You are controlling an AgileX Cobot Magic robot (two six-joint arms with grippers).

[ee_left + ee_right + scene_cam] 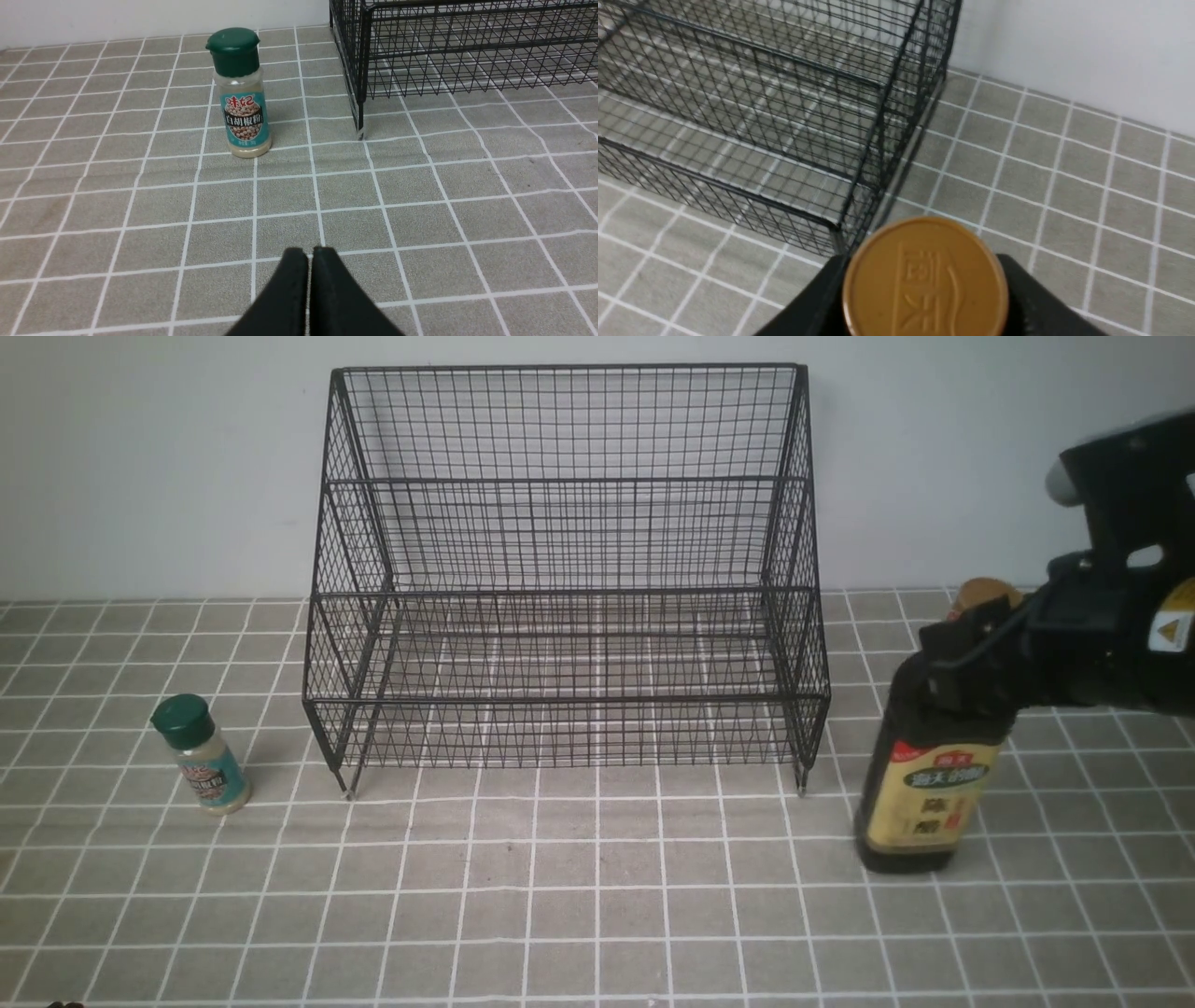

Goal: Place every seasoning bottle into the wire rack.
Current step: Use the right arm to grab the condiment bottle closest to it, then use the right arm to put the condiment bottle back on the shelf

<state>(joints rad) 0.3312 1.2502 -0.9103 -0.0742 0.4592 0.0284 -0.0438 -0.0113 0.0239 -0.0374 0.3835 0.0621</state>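
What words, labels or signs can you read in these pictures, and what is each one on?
"白胡椒粉": teal label of the small shaker; brand above unclear.
"陈醋", probably: yellow label of the vinegar bottle; other lines blurred.
Gold cap: embossed characters, too blurred to read.
Warning sticker on the right arm: yellow triangle sign, no legible words.

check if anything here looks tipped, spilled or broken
Nothing stands out. The green-capped shaker stands upright left of the wire rack, the vinegar bottle upright at its right with the right gripper around its neck. No spills or damage show.
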